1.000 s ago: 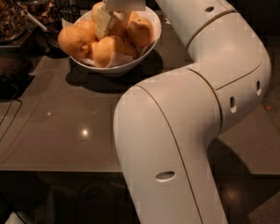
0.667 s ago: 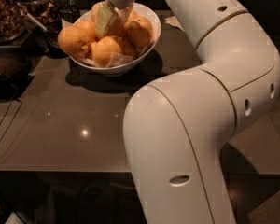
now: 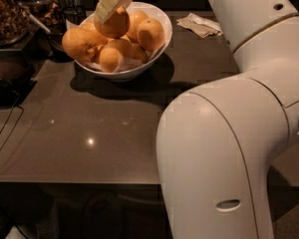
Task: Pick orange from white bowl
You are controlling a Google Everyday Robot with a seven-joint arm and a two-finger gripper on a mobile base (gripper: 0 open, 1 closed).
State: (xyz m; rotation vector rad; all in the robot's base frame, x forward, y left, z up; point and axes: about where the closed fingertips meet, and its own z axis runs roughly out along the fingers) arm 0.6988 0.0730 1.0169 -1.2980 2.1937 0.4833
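One orange [image 3: 117, 25] had risen off the pile in the white bowl [image 3: 142, 69], pinched by the gripper [image 3: 108, 14], which a second earlier sat lower among the fruit. It hung just above the bowl's middle, close over the other oranges [image 3: 79, 43]. The grasp looked good, but the orange was not yet clear of the bowl.

A dark, glossy tabletop [image 3: 89, 133] carries a crumpled paper napkin [image 3: 202, 24] at its far edge. At far left stand a jar [image 3: 5, 14] of brown bits and a black cable [image 3: 0, 138]. At the top edge, the pincer [image 3: 109, 19] clasps an orange [image 3: 118, 28].
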